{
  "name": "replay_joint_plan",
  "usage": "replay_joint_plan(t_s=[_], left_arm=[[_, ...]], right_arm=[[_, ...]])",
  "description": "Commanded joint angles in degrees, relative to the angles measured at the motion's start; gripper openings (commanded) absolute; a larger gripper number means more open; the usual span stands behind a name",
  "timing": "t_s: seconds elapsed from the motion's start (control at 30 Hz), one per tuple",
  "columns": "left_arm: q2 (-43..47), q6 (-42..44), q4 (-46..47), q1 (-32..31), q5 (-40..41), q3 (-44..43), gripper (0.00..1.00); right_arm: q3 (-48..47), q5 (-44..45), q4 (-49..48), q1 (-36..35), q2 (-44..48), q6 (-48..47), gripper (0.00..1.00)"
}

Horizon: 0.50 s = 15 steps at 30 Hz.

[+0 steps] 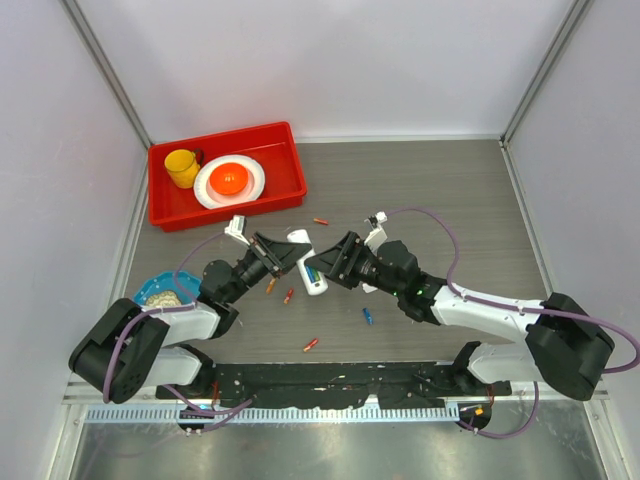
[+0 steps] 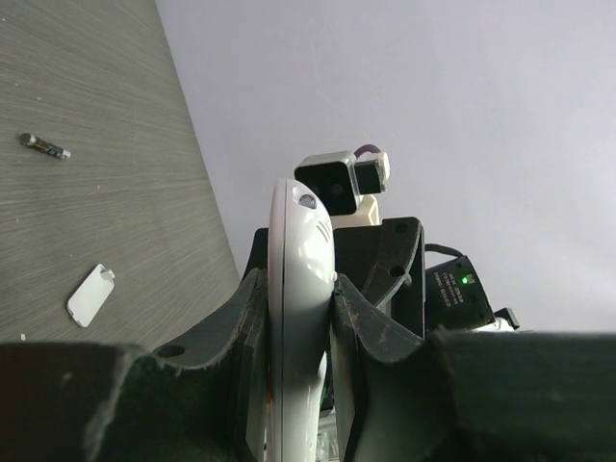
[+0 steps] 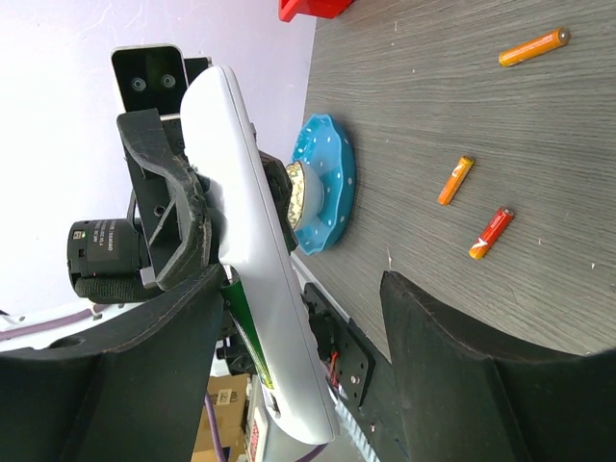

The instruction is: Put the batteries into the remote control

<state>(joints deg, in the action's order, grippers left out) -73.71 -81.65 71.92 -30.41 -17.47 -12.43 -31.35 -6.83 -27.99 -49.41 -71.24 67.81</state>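
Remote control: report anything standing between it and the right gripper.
Nothing visible does. The right gripper, jaws open, sits right at the remote control, which the left gripper holds clamped.

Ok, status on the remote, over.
Left gripper shut on remote, held off table. Right gripper open beside it, green battery at its back. Other batteries loose on table, nothing blocking.

Lighting is even and diffuse, from overhead. The top view is bright, with only soft, short shadows on the table (image 1: 440, 190). Mild glare runs along the white remote control (image 2: 300, 279) in the left wrist view. The left fingers (image 2: 192, 385) and right fingers (image 3: 452, 385) show dark and out of focus. The wall (image 2: 433, 96) is slightly washed out.
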Motion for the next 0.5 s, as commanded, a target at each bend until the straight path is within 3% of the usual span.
replay_joint_plan(t_s=[0.0, 0.47], left_arm=[[2.0, 0.3, 16.7, 0.0, 2.1, -3.7, 0.00], [3.0, 0.1, 16.7, 0.0, 2.6, -4.5, 0.00]], right_arm=[[0.9, -1.3, 0.6, -0.2, -0.9, -0.3, 0.70], [2.5, -1.2, 0.1, -0.1, -0.4, 0.1, 0.69]])
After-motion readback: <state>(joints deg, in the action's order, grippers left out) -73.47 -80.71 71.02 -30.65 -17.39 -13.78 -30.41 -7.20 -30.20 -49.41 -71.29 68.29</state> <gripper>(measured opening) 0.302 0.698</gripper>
